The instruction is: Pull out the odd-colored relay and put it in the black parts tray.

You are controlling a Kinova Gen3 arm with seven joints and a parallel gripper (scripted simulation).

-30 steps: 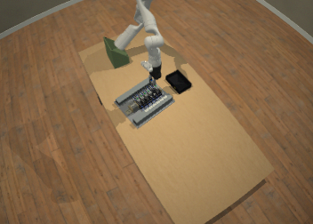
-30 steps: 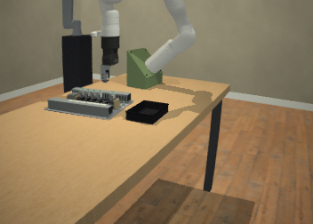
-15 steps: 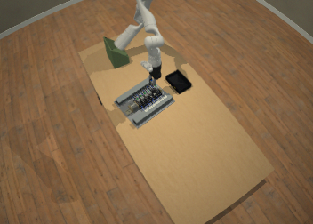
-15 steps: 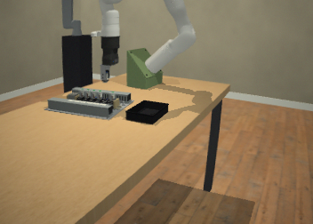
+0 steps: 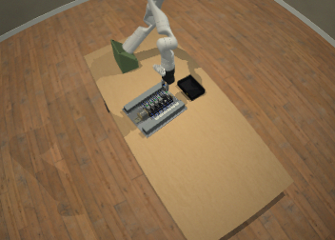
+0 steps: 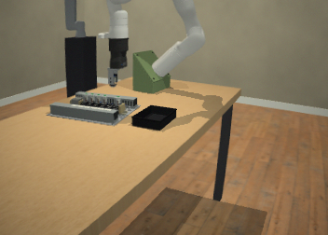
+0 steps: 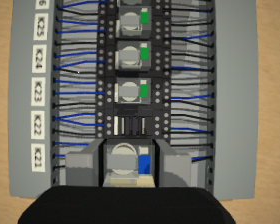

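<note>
Blue-button relay point(image 7: 127, 164), clamped between the two grey fingers of the gripper point(image 7: 126, 167) and lifted clear of the relay panel point(image 7: 26, 180). In the wrist view the relay sits between the finger pads, its clear case showing a round coil and a blue button at its right side. Directly beyond it an empty socket point(image 7: 127, 125) shows bare slots in the black rail. Three relays with green buttons point(image 7: 144, 91) remain seated farther along that rail (a fourth is cut off at the frame's top edge). White labels point(image 7: 38, 158) reading K21 to K25 run down the panel's left side, and blue and black wires fan out to both sides of the rail.

In the exterior view the gripper point(image 6: 112, 78) hangs above the panel's point(image 6: 93, 107) far end, the arm's wrist vertical. The panel lies flat on the wooden table point(image 6: 93, 177). The black parts tray point(image 6: 155, 117) stands just beside the panel, apart from it, and a green wedge-shaped mount point(image 6: 149, 72) carries the arm's base.
</note>
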